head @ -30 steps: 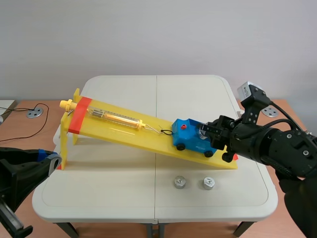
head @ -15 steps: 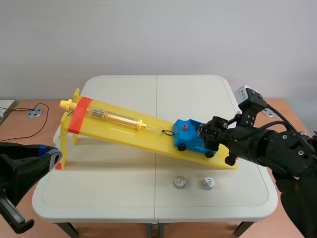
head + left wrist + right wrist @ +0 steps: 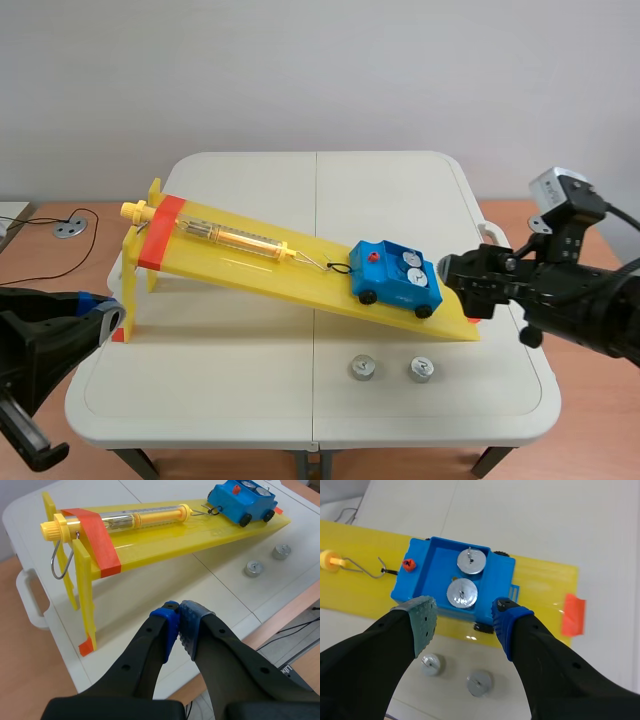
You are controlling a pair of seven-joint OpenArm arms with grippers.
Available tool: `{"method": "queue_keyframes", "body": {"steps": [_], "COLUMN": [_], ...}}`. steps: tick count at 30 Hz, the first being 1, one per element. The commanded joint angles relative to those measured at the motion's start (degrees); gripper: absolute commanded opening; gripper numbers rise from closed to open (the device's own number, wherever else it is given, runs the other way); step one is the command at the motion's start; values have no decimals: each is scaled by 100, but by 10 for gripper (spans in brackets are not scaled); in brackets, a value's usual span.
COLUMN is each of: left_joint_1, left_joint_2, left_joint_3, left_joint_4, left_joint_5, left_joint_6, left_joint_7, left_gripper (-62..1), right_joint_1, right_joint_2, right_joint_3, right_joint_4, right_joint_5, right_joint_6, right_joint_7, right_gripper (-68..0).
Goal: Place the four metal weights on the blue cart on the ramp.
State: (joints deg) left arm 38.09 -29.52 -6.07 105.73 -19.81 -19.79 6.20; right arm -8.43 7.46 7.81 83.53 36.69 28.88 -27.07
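Observation:
The blue cart stands near the low end of the yellow ramp. Two metal weights lie side by side in its tray. Two more weights stand on the table in front of the ramp, also seen in the right wrist view. My right gripper is open, with nothing between its fingers, just off the cart's right end and above it. My left gripper is shut on nothing at the table's near left edge, far from the cart.
A spring scale lies along the ramp, hooked to the cart by a wire. Orange-red bands mark the ramp's high end and low corner. The white folding table has a seam down its middle.
My right gripper has drawn back to the right, off the cart, and stands open. Two weights now show in the cart's tray. The left arm has barely shifted.

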Motion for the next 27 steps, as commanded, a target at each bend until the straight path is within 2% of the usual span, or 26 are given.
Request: {"method": "queue_keyframes", "body": {"steps": [1, 2, 7, 10, 14, 17, 21, 27], "left_joint_1": [-129, -129, -129, -129, -129, -129, -129, -129], "left_joint_2": [11, 11, 11, 11, 11, 11, 11, 11], "left_joint_3": [-87, -87, -87, -87, -87, -87, -87, -87], "left_joint_4": [393, 393, 393, 393, 393, 393, 393, 393], "left_joint_5": [-448, -448, -448, -448, -448, -448, -448, -448], "left_joint_6": [-247, -247, -247, -247, -247, -247, -247, -247], "left_joint_7": [-505, -505, -505, -505, -505, -505, -505, -505], "left_gripper": [-573, -573, -573, -573, -573, -573, -573, -573], "right_joint_1": [11, -109, -634, -861, -970, -968, -946, -741], "right_joint_2": [575, 673, 1163, 1388, 1480, 1475, 1475, 1427], "right_joint_3": [164, 188, 240, 236, 179, -22, -466, -979], "right_joint_4": [1040, 1198, 1801, 1912, 1906, 1906, 1825, 1513], "right_joint_5": [520, 518, 492, 494, 354, 57, -629, -1335], "right_joint_6": [588, 669, 741, 984, 975, 975, 957, 651], "right_joint_7": [575, 573, 457, 374, 385, 542, 916, 1368], "right_gripper": [-409, -409, -409, -410, -410, -410, -410, -410]}}
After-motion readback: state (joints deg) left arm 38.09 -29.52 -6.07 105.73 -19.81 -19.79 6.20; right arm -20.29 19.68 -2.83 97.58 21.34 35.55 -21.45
